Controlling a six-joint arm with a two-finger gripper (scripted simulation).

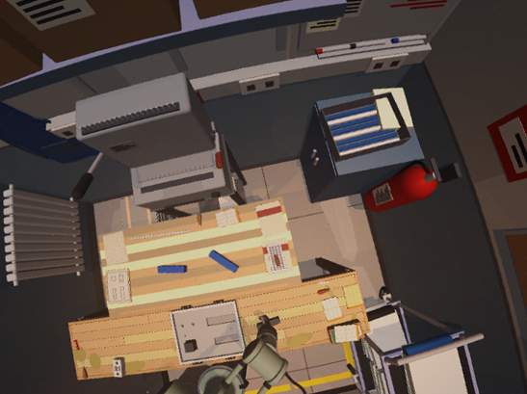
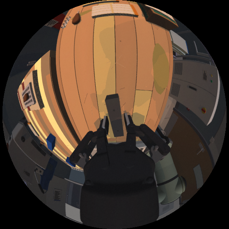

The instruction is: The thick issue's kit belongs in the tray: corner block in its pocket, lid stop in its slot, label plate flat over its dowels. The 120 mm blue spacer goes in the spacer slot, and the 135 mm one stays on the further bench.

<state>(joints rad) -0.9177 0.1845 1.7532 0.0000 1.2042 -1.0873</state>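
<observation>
A grey rectangular bar [image 2: 114,114], apparently the lid stop, sits between the fingers of my gripper [image 2: 115,122], held above the near bench just right of the tray. The grey tray [image 1: 208,330] lies on the near bench, with a dark corner block [image 1: 190,346] in its pocket and two empty slots. Two blue spacers lie on the further bench, one short [image 1: 172,269] and one longer, angled [image 1: 223,261].
A box of small parts [image 1: 345,332] sits at the right end of the near bench, beside paper sheets [image 1: 331,308]. A binding machine [image 1: 161,141] stands behind the further bench. A cart [image 1: 426,377] is at the right.
</observation>
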